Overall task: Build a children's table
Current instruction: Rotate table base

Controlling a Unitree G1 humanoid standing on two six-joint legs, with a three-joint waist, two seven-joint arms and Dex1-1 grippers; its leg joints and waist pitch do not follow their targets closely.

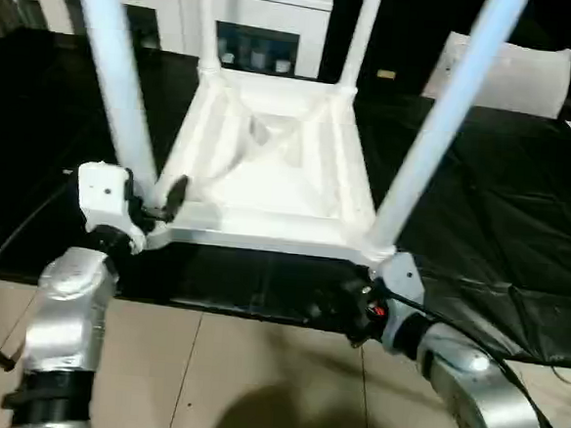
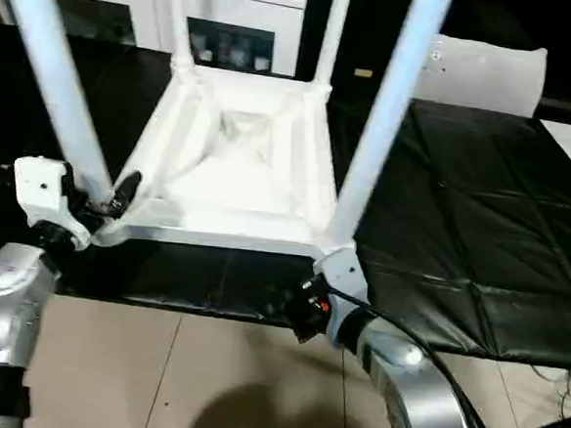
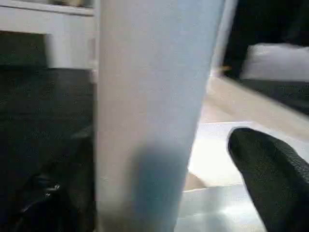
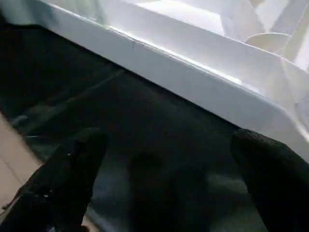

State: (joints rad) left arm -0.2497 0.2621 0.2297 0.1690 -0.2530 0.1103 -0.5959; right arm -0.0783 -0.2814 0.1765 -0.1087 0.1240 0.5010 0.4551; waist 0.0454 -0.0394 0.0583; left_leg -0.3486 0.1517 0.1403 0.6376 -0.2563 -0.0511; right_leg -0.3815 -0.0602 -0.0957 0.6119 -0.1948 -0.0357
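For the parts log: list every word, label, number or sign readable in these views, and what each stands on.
No readable text.
Sheet: a small dark mark near one corner, too small to read.
Cabinets: small items show behind the glass doors, any labels blurred.
Tabletop and legs: plain white, no markings.

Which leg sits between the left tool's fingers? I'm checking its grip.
The near-left leg, at the tabletop's near-left corner; the left tool straddles its base, open.
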